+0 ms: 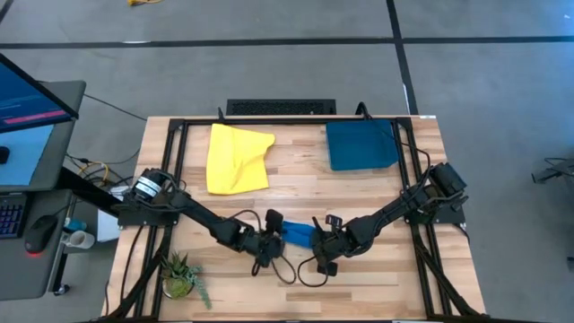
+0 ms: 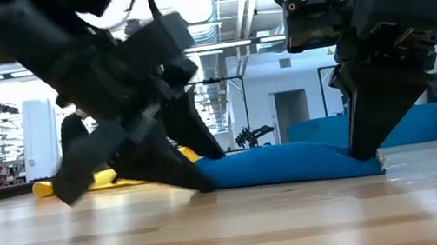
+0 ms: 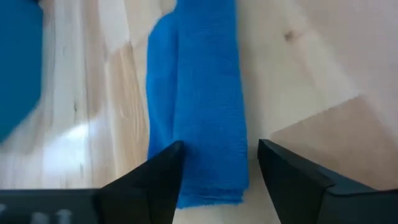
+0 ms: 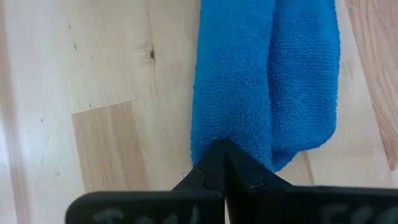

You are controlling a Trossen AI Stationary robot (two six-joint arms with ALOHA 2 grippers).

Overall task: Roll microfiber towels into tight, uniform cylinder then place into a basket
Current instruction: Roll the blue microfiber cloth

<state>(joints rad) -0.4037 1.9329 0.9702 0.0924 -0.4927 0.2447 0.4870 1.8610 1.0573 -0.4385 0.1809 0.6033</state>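
The blue towel [image 1: 299, 233] lies on the table a little in front of its middle as a long narrow bundle between my two grippers. My left gripper [image 3: 221, 144] is open, with a finger on each side of the towel's left end [image 3: 208, 186]. At the right end, my right gripper [image 4: 224, 144] is shut on the towel. The yellow towel [image 1: 238, 157] lies crumpled and flat at the far left. The basket [image 1: 360, 145], a dark teal bin, stands at the far right. My left gripper straddles the towel's left end; one finger [image 3: 155, 180] overlaps the cloth's edge in the wrist view, and I cannot tell whether it touches. My right gripper has its shut tips on the towel's right end [image 4: 239, 134], left of the crease in its wrist view. It comes steeply from above. The towel lies on the table, flattened under the fingers [image 2: 360, 140].
A small potted plant [image 1: 184, 276] stands at the near left corner. A loop of dark cable [image 1: 289, 267] hangs from each gripper. A keyboard [image 1: 281, 107] sits beyond the far edge. Bare wood lies between the towels and the basket.
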